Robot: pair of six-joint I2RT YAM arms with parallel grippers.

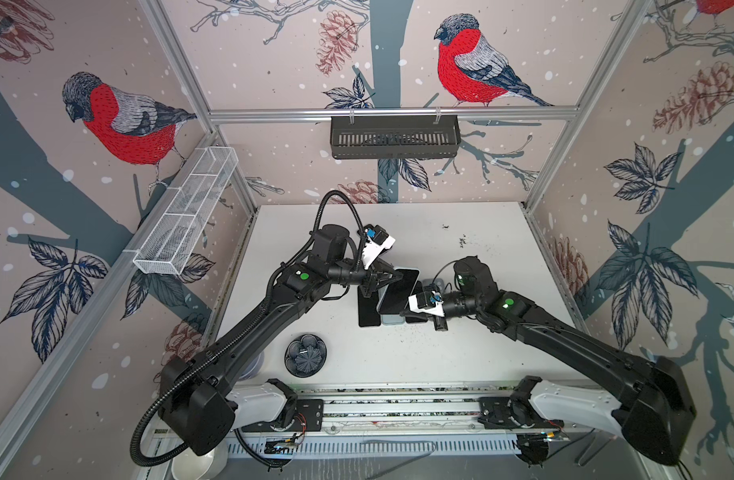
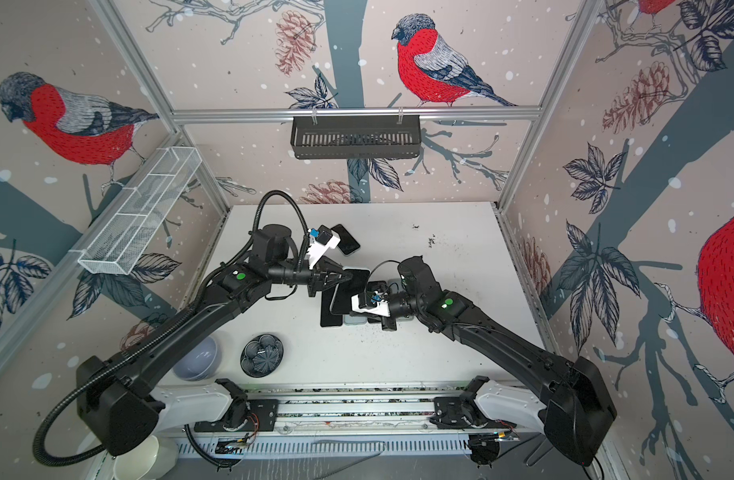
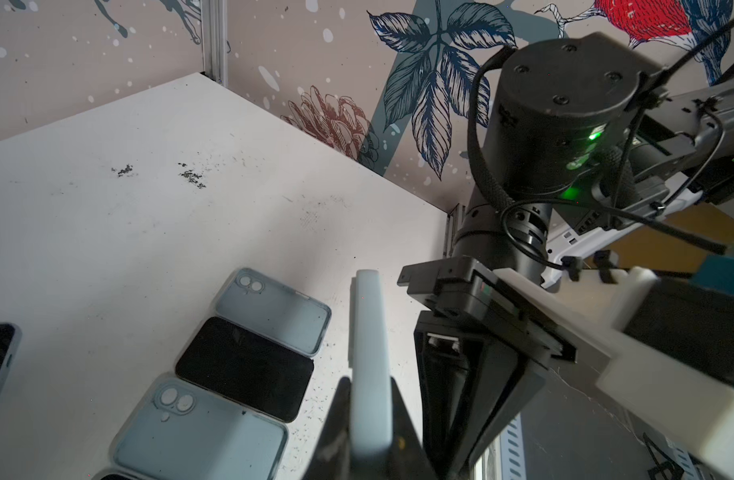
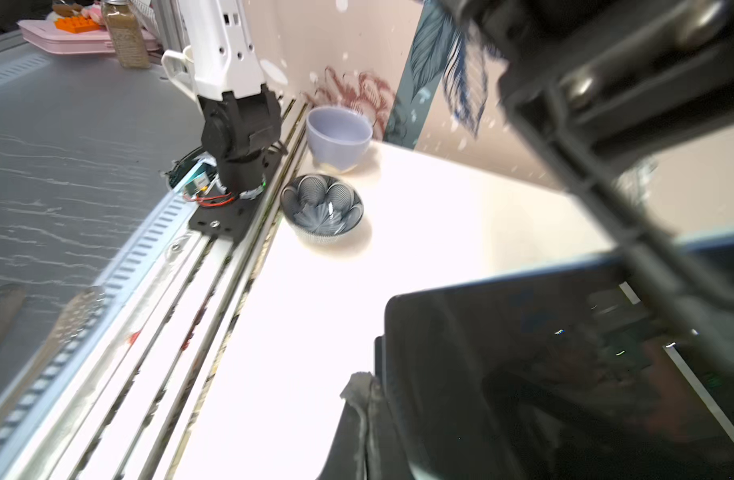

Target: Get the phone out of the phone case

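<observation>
Inspected both top views: found the phone raised off the table near its centre, above a spare handset and empty cases lying flat; noted the left gripper at the phone's 10 o'clock and the right gripper at its 4 o'clock, set on opposite sides, judged so as to pull shell and handset apart; recorded a patterned bowl at the table's 7 o'clock, well apart. Turned to the left wrist view: saw the phone case edge-on, pale blue, matte, smooth-sided, with the left gripper clenched across its thickness, grasping it; judged the edgewise hold as leaving the open face free for the handset to exit; could not tell here whether the handset is seated; logged the empty cases and spare handset flat beneath. Turned to the right wrist view: saw the phone as a glossy black screen, unlit, mirroring the rig, blurred; found the right gripper clenched, one worn fingertip against the phone's edge, by appearance grasping nothing; noted a thin bluish rim along the screen, hence judged separation not complete.
</observation>
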